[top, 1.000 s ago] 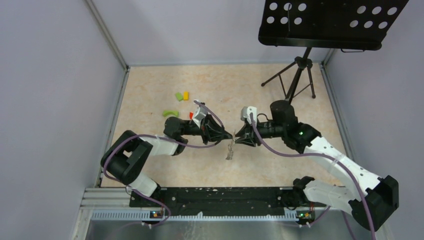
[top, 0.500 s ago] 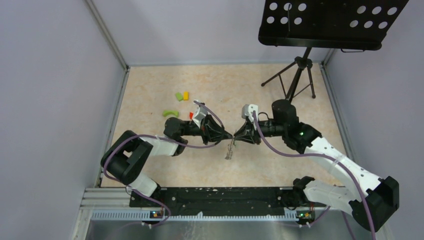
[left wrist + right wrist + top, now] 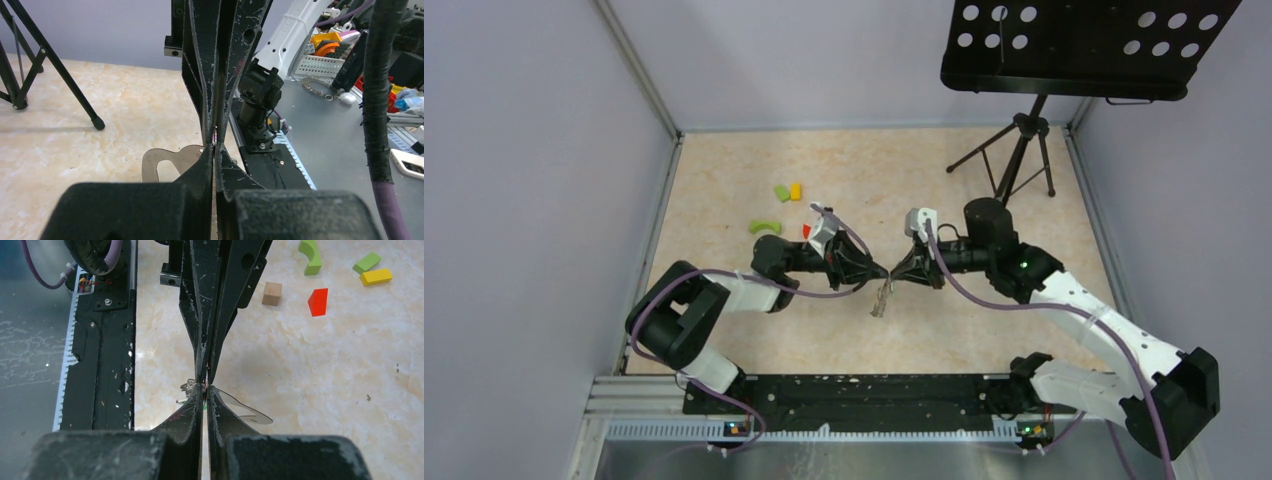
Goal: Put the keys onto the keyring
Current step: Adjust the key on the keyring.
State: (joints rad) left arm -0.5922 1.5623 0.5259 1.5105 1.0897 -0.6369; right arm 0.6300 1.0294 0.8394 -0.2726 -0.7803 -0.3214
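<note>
Both grippers meet tip to tip above the middle of the table. My left gripper (image 3: 885, 270) is shut on the keyring (image 3: 162, 161), a flat grey loop that sticks out to the far side of the fingertips. The same keyring (image 3: 247, 411) shows past my right gripper's (image 3: 205, 386) tips. The right gripper (image 3: 895, 275) is shut at the top of the keys (image 3: 881, 298), a small silver bunch hanging tilted below the meeting point. Those keys (image 3: 188, 386) show beside its left fingertip, with a bit of green behind the gap.
Small blocks lie at the far left: a green block (image 3: 781, 192), a yellow block (image 3: 795, 190), a green arch (image 3: 765, 226), a red block (image 3: 318, 301) and a tan cube (image 3: 272, 293). A black tripod stand (image 3: 1014, 160) occupies the far right. The black rail (image 3: 854, 395) runs along the near edge.
My right gripper has closed its fingers at the meeting point. The hanging keys have swung a little to the left and tilted. The left gripper has stayed shut in place.
</note>
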